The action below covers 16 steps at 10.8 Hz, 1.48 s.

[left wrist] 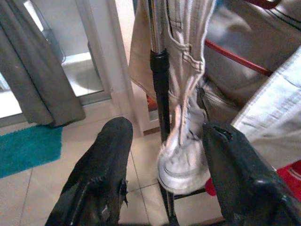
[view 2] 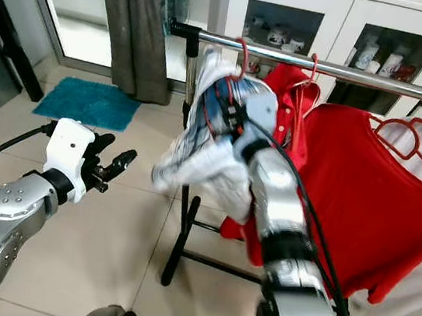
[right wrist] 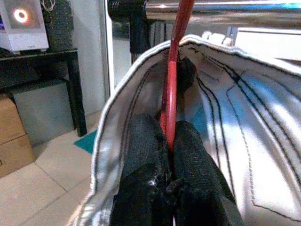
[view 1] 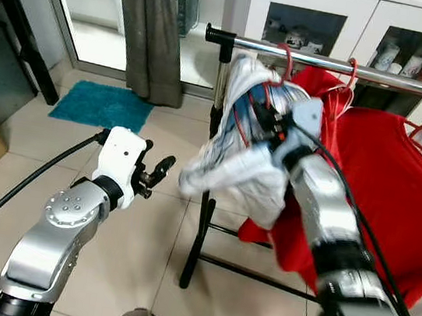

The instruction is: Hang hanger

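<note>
Right claw [right wrist: 170, 136]: raised just under the rail, fingers pinched tight on the red hanger's neck, buried in the waist opening of the white garment.
Hanger [right wrist: 172, 70]: red, its neck rose from between the right fingers up to the rail; in the eye views its hook [view 2: 243, 56] curved over the rail near the rail's left end.
White garment [view 1: 230, 165]: a pale, striped piece draped on the hanger, bunched around the right wrist and hanging down beside the rack's post.
Rail [view 1: 380, 76]: a chrome bar with a black end cap, running across the upper part of the eye views.
Post [left wrist: 159, 70]: a chrome and black upright under the rail's left end, standing on a black base on the tiled floor.
Red shirt [view 2: 354, 202]: hung on its own red hanger further right along the rail, touching the white garment's side.
Left claw [left wrist: 164, 174]: held low, to the left of the rack, fingers spread wide apart with nothing between them, pointed toward the post and the garment's dangling hem.
Curtain [view 1: 147, 23]: grey, hung by the glass door behind the rack.
Mat [view 1: 97, 103]: teal, on the floor near the curtain.
Cabinet [view 1: 325, 17]: white, glass-fronted, behind the rail.
</note>
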Motion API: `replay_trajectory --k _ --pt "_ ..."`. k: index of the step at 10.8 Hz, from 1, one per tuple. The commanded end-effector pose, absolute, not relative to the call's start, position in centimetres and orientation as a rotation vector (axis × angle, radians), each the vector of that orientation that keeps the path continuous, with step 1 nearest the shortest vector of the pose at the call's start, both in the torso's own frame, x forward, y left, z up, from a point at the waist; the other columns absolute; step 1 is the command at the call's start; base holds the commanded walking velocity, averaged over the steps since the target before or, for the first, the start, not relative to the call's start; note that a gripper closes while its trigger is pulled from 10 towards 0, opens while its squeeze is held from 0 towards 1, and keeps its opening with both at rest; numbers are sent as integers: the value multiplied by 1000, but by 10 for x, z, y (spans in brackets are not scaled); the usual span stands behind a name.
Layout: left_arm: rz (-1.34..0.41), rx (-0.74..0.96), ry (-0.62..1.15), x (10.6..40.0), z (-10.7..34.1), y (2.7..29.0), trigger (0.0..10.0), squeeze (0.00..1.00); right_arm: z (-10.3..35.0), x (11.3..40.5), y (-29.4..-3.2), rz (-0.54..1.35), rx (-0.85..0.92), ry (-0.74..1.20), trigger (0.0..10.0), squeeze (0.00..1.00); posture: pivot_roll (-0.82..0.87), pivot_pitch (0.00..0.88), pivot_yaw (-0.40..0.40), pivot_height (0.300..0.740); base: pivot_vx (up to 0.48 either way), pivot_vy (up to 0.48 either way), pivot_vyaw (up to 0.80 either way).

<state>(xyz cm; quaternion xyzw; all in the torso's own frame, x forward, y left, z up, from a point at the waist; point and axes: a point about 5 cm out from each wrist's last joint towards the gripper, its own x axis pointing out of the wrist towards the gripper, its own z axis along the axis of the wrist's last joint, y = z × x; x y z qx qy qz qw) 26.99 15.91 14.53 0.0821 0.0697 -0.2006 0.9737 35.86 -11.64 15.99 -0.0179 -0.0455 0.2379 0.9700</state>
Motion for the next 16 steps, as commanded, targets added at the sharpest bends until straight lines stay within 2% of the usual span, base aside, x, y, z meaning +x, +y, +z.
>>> replay_trajectory --k 1,2,3,6,8,9,10,11,14,16 --pt "-405 185 148 271 143 161 10000 0 178 352 -112 529 -50 -165 0 0 -25 0 43 740 0 0 0" --pt "-467 169 138 273 142 156 10000 1000 178 338 -114 568 -21 -153 0 0 -30 0 42 740 0 0 0" --pt "-528 154 131 276 141 147 10000 1000 179 323 -110 628 -17 -142 0 0 -33 0 41 740 0 0 0" --pt "-687 133 171 282 126 122 10000 1000 182 300 -107 665 -1 -102 0 0 -58 8 44 740 0 0 0" --pt "-657 141 156 293 123 120 10000 1000 188 290 -103 701 16 -93 0 0 -72 14 51 740 0 0 0" --pt "-610 216 133 303 120 126 10000 545 194 279 -100 768 35 -94 0 0 -82 9 59 740 0 0 0" --pt "-600 203 136 305 118 128 2000 0 196 274 -102 788 33 -96 0 0 -85 6 62 740 0 0 0" --pt "-592 208 136 308 115 131 0 0 198 270 -104 804 36 -97 0 0 -94 0 65 740 0 0 0" --pt "-583 174 61 311 119 134 0 0 197 264 -113 819 10 -70 0 0 -96 0 58 740 0 0 0" --pt "-607 161 44 300 121 141 0 0 192 263 -115 819 -10 -44 0 0 -82 0 54 740 0 0 0"
